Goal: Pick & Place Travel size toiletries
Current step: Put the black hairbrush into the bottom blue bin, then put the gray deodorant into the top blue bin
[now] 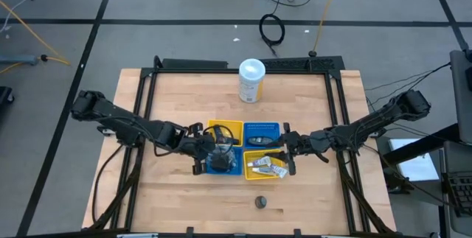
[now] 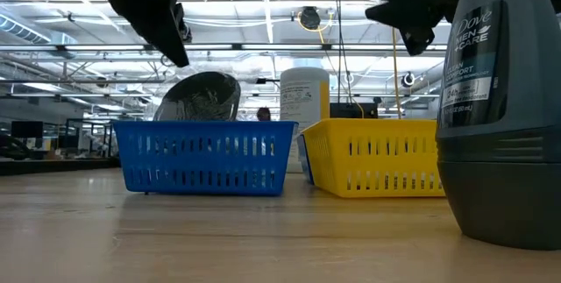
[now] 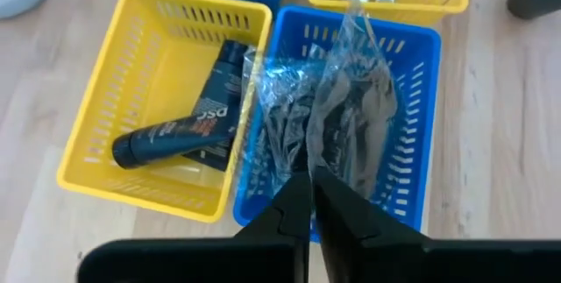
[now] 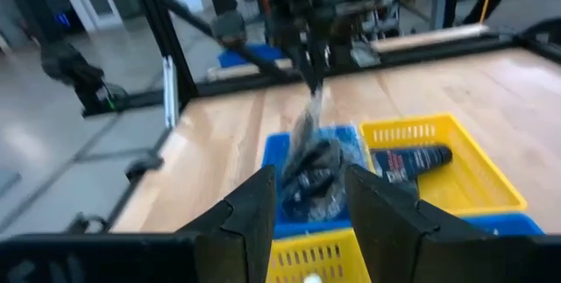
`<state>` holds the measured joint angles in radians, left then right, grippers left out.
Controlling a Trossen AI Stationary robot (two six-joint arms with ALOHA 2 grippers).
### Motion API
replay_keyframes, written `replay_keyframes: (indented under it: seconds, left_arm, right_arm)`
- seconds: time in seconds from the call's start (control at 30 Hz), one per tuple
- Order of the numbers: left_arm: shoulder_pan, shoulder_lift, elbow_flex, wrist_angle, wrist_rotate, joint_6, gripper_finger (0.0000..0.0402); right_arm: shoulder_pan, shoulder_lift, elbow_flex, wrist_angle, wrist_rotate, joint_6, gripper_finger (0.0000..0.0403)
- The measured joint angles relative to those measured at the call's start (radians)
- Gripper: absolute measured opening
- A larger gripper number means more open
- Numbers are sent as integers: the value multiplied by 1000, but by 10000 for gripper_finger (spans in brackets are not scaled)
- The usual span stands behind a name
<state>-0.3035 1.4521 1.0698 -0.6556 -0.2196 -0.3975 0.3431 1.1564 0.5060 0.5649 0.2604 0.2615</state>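
Observation:
A clear plastic packet with dark items hangs from my shut left gripper [image 3: 311, 171] over the near blue tray [image 1: 221, 166]. In the low view a dark item stands above that tray's rim. White tubes [image 1: 267, 167] lie in the near yellow tray [image 1: 276, 175]. A black tube [image 3: 175, 130] lies in the far yellow tray [image 3: 105, 169]. My right gripper [image 4: 311, 187] is open, holds nothing, and hovers at the near yellow tray's right side [image 1: 287, 153], facing the packet. My left gripper pinches the packet's clear plastic top end [image 3: 320, 153] between its two fingers, coming from above and pointing down. The packet hangs below the fingers, and its lower part with the dark items reaches into the near blue tray. I cannot tell whether it rests on the tray floor.
Four trays stand in a square block mid-table; the far blue tray [image 1: 262, 130] holds small items. A tall white canister [image 1: 251, 80] stands toward the far edge. A dark grey deodorant stick [image 2: 500, 116] stands near the near edge [image 1: 259, 202]. Bare wood lies left and right of the trays.

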Motion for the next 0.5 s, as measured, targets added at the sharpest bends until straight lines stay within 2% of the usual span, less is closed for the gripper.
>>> replay_keyframes:
  seconds: [0.13, 0.5]
  left_arm:
    - [0, 0, 0, 5, -40, 28, 55]
    - [7, -1, 0, 32, -89, 94, 203]
  right_arm:
    - [0, 0, -29, 118, -1, -12, 130]
    - [45, 0, -33, 151, -54, -64, 130]
